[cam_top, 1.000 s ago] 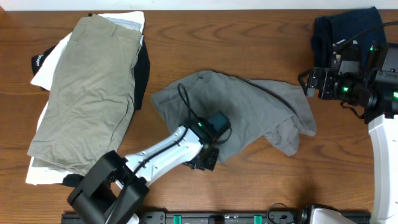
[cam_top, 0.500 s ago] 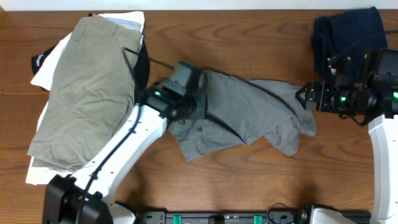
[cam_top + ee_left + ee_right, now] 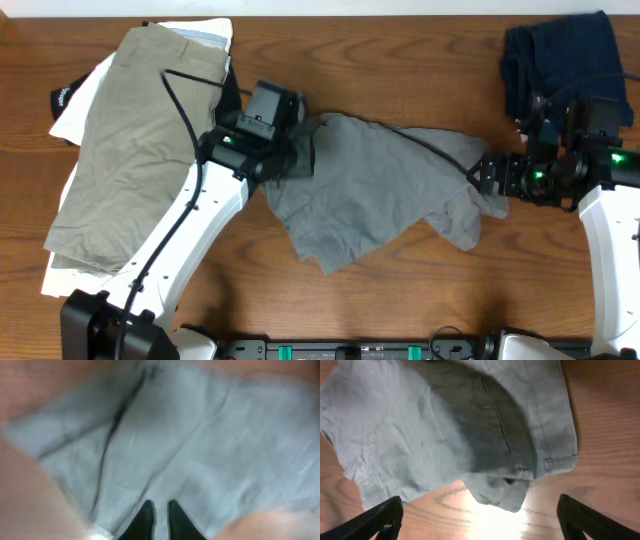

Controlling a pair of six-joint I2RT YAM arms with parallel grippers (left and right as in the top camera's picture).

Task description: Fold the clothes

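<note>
Swung up from the near edge, our left hand now sits at the left end of the grey shorts, beside the tan shorts. Its fingers are nearly together, and we cannot tell if they pinch cloth. We judge flattening is underway: the grey shorts lie rumpled mid-surface. Our right hand has drawn up to their right edge, spread wide and empty.

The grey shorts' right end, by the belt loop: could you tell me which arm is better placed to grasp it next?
Likely right. The right end effector hovers open at that end of the grey shorts, waistband directly below it. The left end effector sits over the opposite end, fingers nearly together.
</note>
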